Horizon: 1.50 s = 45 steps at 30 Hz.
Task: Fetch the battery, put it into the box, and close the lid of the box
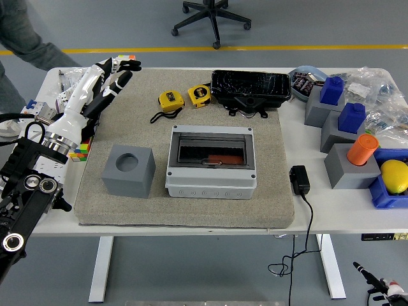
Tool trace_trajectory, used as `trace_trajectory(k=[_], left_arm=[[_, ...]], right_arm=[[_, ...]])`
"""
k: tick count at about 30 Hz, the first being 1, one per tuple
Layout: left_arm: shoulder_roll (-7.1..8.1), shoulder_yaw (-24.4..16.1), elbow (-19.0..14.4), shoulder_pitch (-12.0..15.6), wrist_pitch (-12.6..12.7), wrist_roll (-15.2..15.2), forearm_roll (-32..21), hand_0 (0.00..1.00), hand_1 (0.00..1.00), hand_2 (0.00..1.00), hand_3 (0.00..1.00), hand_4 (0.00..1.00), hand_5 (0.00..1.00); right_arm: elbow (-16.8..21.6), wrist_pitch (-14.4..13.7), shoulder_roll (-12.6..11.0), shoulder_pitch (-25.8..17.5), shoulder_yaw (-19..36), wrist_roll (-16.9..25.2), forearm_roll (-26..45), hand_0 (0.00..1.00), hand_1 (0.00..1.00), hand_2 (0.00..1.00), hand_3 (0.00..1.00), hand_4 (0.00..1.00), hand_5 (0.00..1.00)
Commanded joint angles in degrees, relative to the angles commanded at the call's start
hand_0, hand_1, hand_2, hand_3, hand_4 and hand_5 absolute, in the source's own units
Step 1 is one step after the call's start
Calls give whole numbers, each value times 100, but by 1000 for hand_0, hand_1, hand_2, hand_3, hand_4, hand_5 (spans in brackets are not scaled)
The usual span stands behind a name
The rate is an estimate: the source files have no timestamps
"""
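Note:
A grey box (pixel 212 162) sits mid-mat with its dark see-through lid lying flat over it. An orange battery (pixel 224 157) shows through the lid inside. My left hand (pixel 109 75) is raised over the mat's far left corner, well away from the box, fingers spread and holding nothing. The right hand shows at the bottom right edge of the view.
A grey cube (pixel 129 170) with a round hole stands left of the box. Two yellow tape measures (pixel 171 99) and a black tray (pixel 250 87) lie behind it. Grey stands with blue and orange parts crowd the right side. A person's leg (pixel 25 32) shows at top left.

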Motion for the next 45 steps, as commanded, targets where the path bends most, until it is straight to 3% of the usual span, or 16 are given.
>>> trace_trajectory(k=[5, 6, 8, 13, 17, 18, 23, 24, 27, 32, 36, 40, 43, 45], left_arm=[[27, -227, 74, 48, -545, 121, -1178, 865, 810, 745, 739, 998, 998], [37, -278, 93, 57, -647, 165, -1390, 886, 866, 808, 781, 998, 998], [43, -365, 127, 80, -878, 296, -1855, 886, 866, 808, 781, 998, 998], [-54, -600, 300, 192, -1496, 605, -2867, 902, 905, 854, 813, 998, 998], [-80, -645, 470, 244, -1598, 608, -3565, 902, 905, 854, 813, 998, 998], [-79, -651, 500, 260, -1612, 607, -3704, 934, 964, 917, 886, 998, 998], [-66, -670, 650, 298, -1603, 550, -4268, 934, 964, 917, 886, 998, 998], [-70, -714, 676, 302, -1546, 518, -4273, 998, 998, 998, 981, 998, 998], [-60, -873, 713, 297, -1359, 509, -4006, 998, 998, 998, 981, 998, 998], [35, -1202, 677, 275, -734, 622, -2866, 998, 998, 998, 998, 998, 998], [77, -1340, 690, 261, -467, 728, -1897, 998, 998, 998, 998, 998, 998], [30, -1383, 722, 314, -320, 696, -929, 998, 998, 998, 998, 998, 998], [-41, -1363, 721, 356, -93, 610, -269, 998, 998, 998, 998, 998, 998], [-110, -1405, 692, 384, 204, 413, 179, 998, 998, 998, 998, 998, 998]], right_arm=[[0, 1, 1, -21, 14, -2, -25, 826, 764, 745, 821, 998, 998], [0, 2, 0, -25, 19, -4, -33, 827, 764, 745, 821, 998, 998], [0, 2, -1, -33, 17, -3, -36, 827, 764, 745, 821, 998, 998], [0, 8, 26, -38, -32, -3, -31, 827, 764, 745, 821, 998, 998], [0, 2, 50, -41, -71, 11, 10, 827, 764, 745, 821, 998, 998], [0, 0, 52, -44, -76, 15, 18, 826, 764, 745, 821, 998, 998], [0, 4, 59, -75, 32, 5, -76, 826, 764, 745, 821, 998, 998], [0, 5, 58, -83, 66, 1, -107, 827, 764, 745, 821, 998, 998], [0, 7, 60, -86, 103, -1, -134, 827, 764, 745, 821, 998, 998], [0, 7, 59, -71, 107, 2, -122, 826, 764, 745, 821, 998, 998], [0, 5, 48, -55, 93, 4, -94, 827, 764, 745, 821, 998, 998], [0, -1, 42, -59, 80, 12, -60, 827, 764, 745, 821, 998, 998], [0, -2, 46, -82, 151, 7, -102, 827, 764, 745, 821, 998, 998], [0, -1, 53, -98, 164, 6, -110, 827, 764, 745, 821, 998, 998]])
